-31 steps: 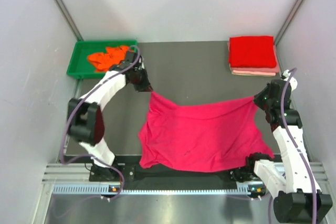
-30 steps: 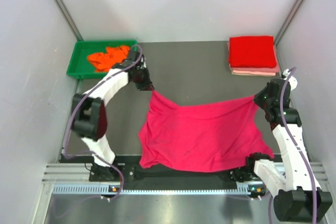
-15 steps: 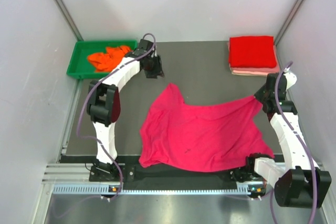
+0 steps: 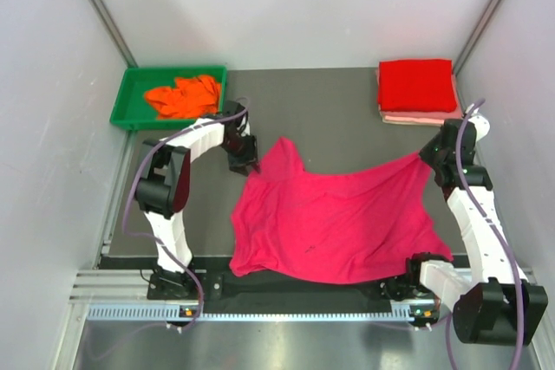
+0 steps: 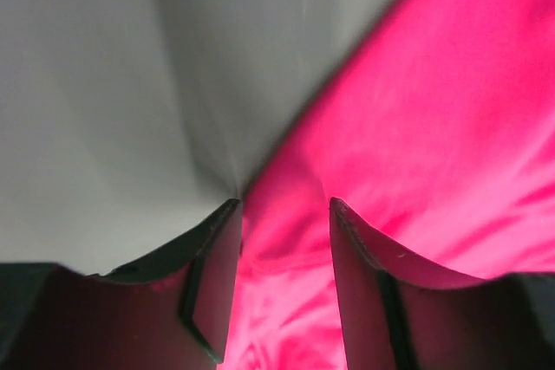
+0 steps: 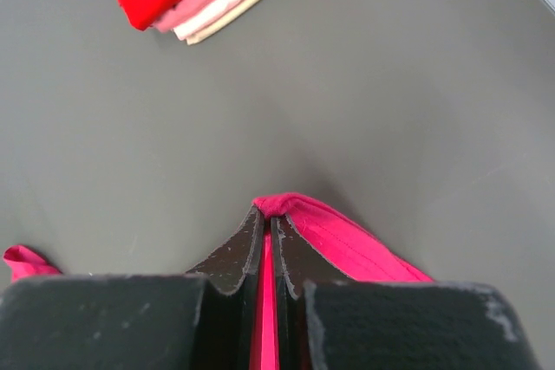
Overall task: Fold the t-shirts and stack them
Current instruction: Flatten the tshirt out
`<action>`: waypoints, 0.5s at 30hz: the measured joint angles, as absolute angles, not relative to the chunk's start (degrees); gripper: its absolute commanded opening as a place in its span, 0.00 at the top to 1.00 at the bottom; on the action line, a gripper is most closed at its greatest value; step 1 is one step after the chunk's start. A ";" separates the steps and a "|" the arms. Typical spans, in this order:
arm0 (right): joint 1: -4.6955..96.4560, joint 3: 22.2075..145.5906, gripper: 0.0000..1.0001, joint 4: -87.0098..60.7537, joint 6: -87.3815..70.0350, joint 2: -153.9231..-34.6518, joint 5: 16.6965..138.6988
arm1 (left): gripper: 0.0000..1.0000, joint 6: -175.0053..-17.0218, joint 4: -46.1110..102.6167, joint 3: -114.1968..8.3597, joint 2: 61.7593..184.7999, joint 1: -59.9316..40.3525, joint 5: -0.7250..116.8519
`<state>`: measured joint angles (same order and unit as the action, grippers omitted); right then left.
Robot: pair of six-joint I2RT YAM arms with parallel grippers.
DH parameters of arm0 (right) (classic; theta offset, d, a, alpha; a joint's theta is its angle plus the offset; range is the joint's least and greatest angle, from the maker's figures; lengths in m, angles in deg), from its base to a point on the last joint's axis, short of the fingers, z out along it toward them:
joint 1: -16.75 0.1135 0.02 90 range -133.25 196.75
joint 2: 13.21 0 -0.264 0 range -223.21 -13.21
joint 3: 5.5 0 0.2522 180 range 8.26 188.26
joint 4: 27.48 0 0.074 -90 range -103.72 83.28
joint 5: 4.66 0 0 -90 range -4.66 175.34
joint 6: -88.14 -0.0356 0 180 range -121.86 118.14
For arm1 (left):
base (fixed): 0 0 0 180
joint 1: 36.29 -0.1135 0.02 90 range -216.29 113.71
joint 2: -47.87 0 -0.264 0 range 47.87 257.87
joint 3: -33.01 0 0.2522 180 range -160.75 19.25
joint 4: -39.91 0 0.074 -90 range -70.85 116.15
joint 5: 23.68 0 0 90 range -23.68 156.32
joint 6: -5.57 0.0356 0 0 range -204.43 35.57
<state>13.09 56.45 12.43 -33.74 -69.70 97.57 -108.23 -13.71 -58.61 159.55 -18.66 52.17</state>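
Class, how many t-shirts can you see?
At least 5: magenta shirt spread mid-table, red shirt folded atop pink and cream shirts far right, orange shirt crumpled in green tray. Stack may hide more.

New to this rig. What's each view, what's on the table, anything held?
Two robot arms sit at the table's near edge, each with a two-finger gripper. One view looks down from above; the others are wrist cameras. On the table: a spread magenta t-shirt, a folded red t-shirt on pink and cream t-shirts far right, an orange t-shirt in a green tray far left. The right gripper is shut on the magenta shirt's edge; the left gripper is open over it, holding nothing.
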 measured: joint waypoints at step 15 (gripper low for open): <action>11.87 59.79 1.00 16.49 -33.45 -69.50 97.87 | 1.00 -109.91 -20.24 -61.46 144.34 -13.74 60.19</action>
<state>11.87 59.79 16.49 -33.45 -69.50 97.87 -109.91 -20.24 -61.46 144.34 -13.74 60.19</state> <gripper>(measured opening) 0.011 0.011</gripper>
